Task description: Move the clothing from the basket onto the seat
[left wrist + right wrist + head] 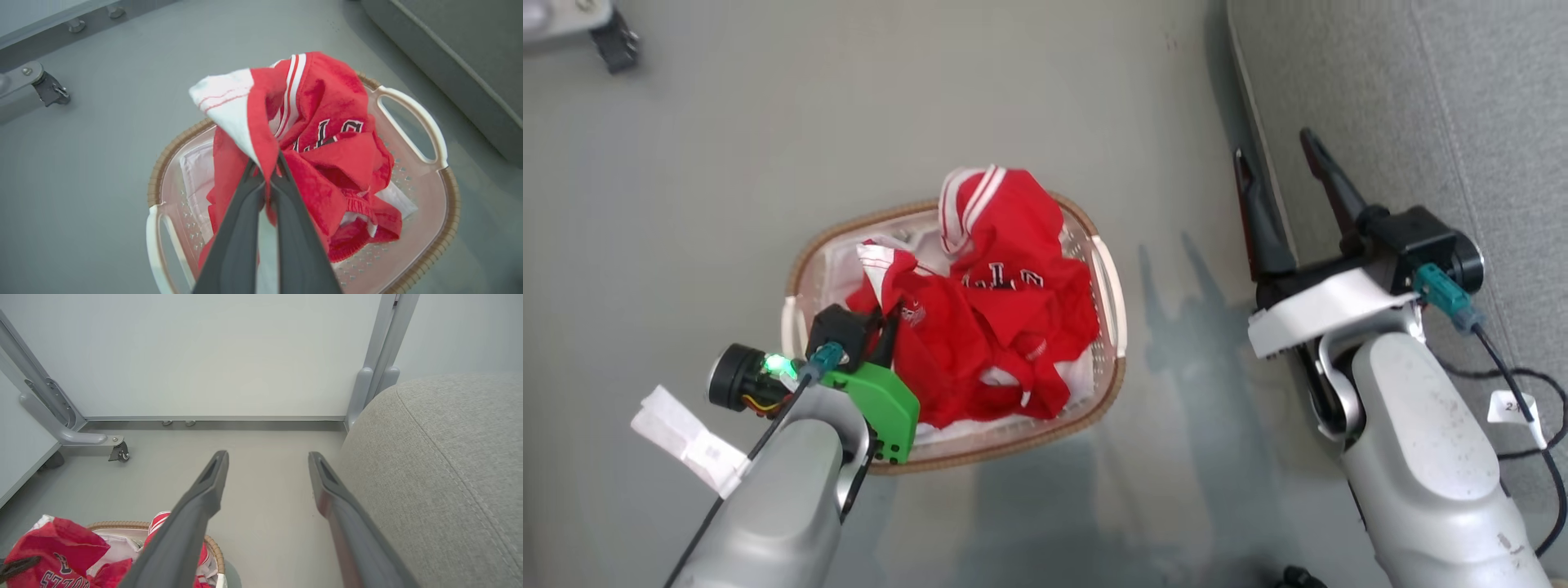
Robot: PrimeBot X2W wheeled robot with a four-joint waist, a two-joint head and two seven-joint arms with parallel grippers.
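Clothing (1005,310) heaped in basket (1112,282): red, with white stripes and black-and-white lettering, one red-and-white fold standing up from the heap. Left gripper (265,167) clamped on that fold, fingers (241,228) pressed together with cloth pinched between the tips. White sheet (196,163) flat under the heap. Basket on grey floor (768,163), near seat (1421,122) but apart from it. Right gripper (1272,147) spread wide, holding nothing, at the seat's edge, well apart from the basket.
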